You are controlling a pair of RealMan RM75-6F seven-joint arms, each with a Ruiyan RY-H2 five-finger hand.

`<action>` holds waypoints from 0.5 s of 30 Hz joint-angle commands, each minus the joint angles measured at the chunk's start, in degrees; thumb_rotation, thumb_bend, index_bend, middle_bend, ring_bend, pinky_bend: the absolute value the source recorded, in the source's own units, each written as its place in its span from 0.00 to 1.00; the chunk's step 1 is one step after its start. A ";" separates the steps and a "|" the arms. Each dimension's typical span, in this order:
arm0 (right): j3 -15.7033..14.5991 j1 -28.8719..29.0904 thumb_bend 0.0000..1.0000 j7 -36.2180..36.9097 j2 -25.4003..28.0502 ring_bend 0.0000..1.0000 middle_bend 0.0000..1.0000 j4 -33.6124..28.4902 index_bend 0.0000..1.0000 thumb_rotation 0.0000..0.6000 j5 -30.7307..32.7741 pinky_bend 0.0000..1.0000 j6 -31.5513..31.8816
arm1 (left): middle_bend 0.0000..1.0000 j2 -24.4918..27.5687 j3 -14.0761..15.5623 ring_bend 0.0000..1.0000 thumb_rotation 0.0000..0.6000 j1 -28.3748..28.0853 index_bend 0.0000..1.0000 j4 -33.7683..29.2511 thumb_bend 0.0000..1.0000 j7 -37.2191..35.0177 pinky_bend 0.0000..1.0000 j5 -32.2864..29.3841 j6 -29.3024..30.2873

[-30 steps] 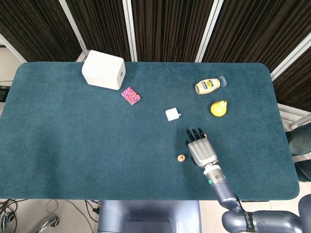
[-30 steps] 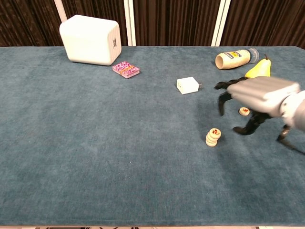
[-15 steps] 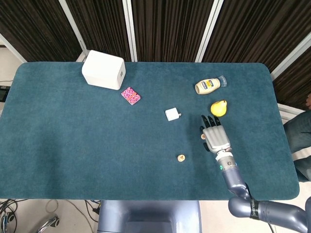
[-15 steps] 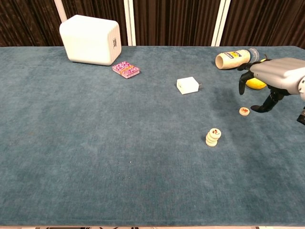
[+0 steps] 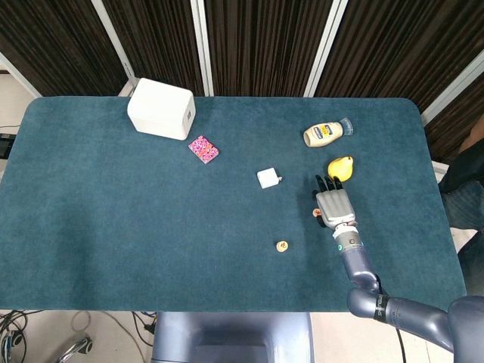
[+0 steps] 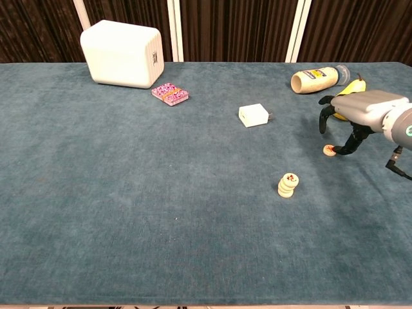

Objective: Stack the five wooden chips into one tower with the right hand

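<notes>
Lowering since earlier: right robot hand (image 6: 353, 116) onto loose chip (image 6: 329, 150).

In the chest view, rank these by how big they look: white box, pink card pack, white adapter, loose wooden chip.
1. white box, by far the largest.
2. pink card pack and white adapter look about alike, so I won't rank them.
3. loose wooden chip, smallest, beside the right hand.

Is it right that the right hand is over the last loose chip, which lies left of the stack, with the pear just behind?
Not quite: the chest view shows the loose chip lying right of the stack, not left. The right hand is over it, pear just behind.
</notes>
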 commanded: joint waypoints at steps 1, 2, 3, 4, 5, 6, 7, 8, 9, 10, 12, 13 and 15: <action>-0.19 -0.13 0.39 0.23 -0.40 0.00 0.00 0.75 0.37 1.00 -0.01 0.00 -0.36 | 0.00 -0.03 0.02 0.00 1.00 -0.02 0.00 0.00 0.09 0.07 0.07 0.01 -0.02; -0.29 -0.16 0.39 0.20 -0.51 0.00 0.00 1.04 0.37 1.00 -0.04 0.00 -0.46 | 0.00 -0.04 0.01 0.00 1.00 -0.03 0.00 0.01 0.09 0.11 0.07 -0.03 -0.04; -0.37 -0.20 0.39 0.17 -0.63 0.00 0.00 1.31 0.38 1.00 -0.09 0.00 -0.52 | 0.00 -0.05 0.00 0.00 1.00 -0.04 0.00 0.01 0.09 0.14 0.07 -0.07 -0.06; -0.40 -0.24 0.39 0.18 -0.75 0.00 0.00 1.55 0.38 1.00 -0.09 0.00 -0.61 | 0.00 -0.06 -0.01 0.00 1.00 -0.05 0.00 0.00 0.09 0.17 0.07 -0.09 -0.07; -0.39 -0.29 0.39 0.25 -0.84 0.00 0.00 1.70 0.38 1.00 -0.04 0.00 -0.67 | 0.00 -0.06 -0.01 0.00 1.00 -0.05 0.00 -0.01 0.09 0.16 0.07 -0.09 -0.07; -0.37 -0.36 0.39 0.35 -0.96 0.00 0.00 1.90 0.38 1.00 -0.01 0.00 -0.72 | 0.00 -0.05 -0.01 0.00 1.00 -0.05 0.00 -0.01 0.09 0.15 0.07 -0.06 -0.05; -0.42 -0.43 0.39 0.43 -1.08 0.00 0.00 2.10 0.39 1.00 -0.04 0.00 -0.80 | 0.00 -0.05 -0.01 0.00 1.00 -0.04 0.00 0.01 0.09 0.15 0.07 -0.04 -0.04; -0.46 -0.48 0.39 0.47 -1.15 0.00 0.00 2.22 0.39 1.00 -0.09 0.00 -0.85 | 0.00 -0.05 -0.01 0.00 1.00 -0.03 0.00 0.02 0.09 0.14 0.07 -0.05 -0.03; -0.51 -0.54 0.39 0.53 -1.25 0.00 0.00 2.38 0.40 1.00 -0.15 0.00 -0.92 | 0.00 -0.05 -0.02 0.00 1.00 -0.03 0.00 0.05 0.09 0.15 0.07 -0.09 -0.03; -0.56 -0.59 0.39 0.56 -1.36 0.00 0.00 2.55 0.41 1.00 -0.20 0.00 -0.99 | 0.00 -0.06 -0.02 0.00 1.00 -0.03 0.00 0.06 0.09 0.17 0.07 -0.14 -0.07; -0.51 -0.68 0.39 0.77 -1.56 0.00 0.00 2.80 0.42 1.00 -0.35 0.00 -0.98 | 0.00 -0.07 -0.02 0.00 1.00 -0.07 0.00 0.06 0.09 0.21 0.07 -0.15 -0.14; -0.49 -0.75 0.39 0.92 -1.68 0.00 0.00 2.98 0.42 1.00 -0.41 0.00 -1.01 | 0.00 -0.08 -0.01 0.00 1.00 -0.09 0.00 0.06 0.09 0.25 0.07 -0.15 -0.18; -0.49 -0.85 0.39 1.07 -1.87 0.00 0.00 3.35 0.43 1.00 -0.46 0.00 -1.13 | 0.00 -0.10 0.00 0.00 1.00 -0.10 0.00 0.07 0.09 0.29 0.07 -0.13 -0.17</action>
